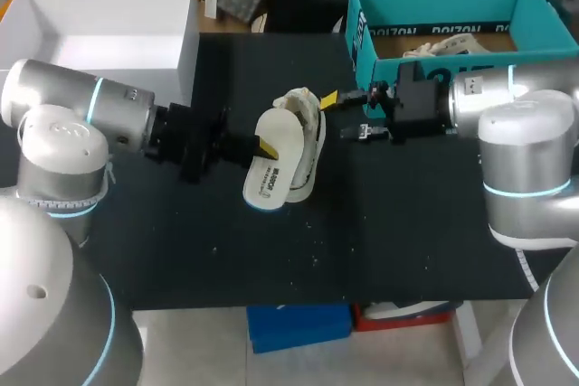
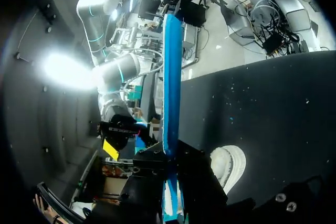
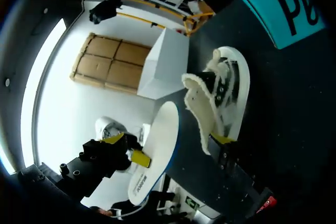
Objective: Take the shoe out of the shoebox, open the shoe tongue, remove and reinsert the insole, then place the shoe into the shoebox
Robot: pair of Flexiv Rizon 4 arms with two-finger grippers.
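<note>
The white shoe [image 1: 306,133] stands on its sole in the middle of the black table, its fleecy tongue [image 3: 201,106] pulled out. My left gripper [image 1: 265,146] is shut on the white insole [image 1: 270,169], which has a blue underside, and holds it up in the air by the shoe. In the left wrist view the insole [image 2: 171,77] stands edge-on between the fingers, with the shoe [image 2: 229,163] beside it. My right gripper [image 1: 338,117] is open at the shoe's far side, one yellow fingertip [image 3: 222,139] by the end of the tongue. The teal shoebox [image 1: 362,20] stands at the back right.
A white box lid [image 1: 99,38] sits at the back left corner. Another white shoe [image 1: 443,45] lies inside the shoebox. Bare black tabletop [image 1: 271,250] stretches in front of the shoe to the near edge.
</note>
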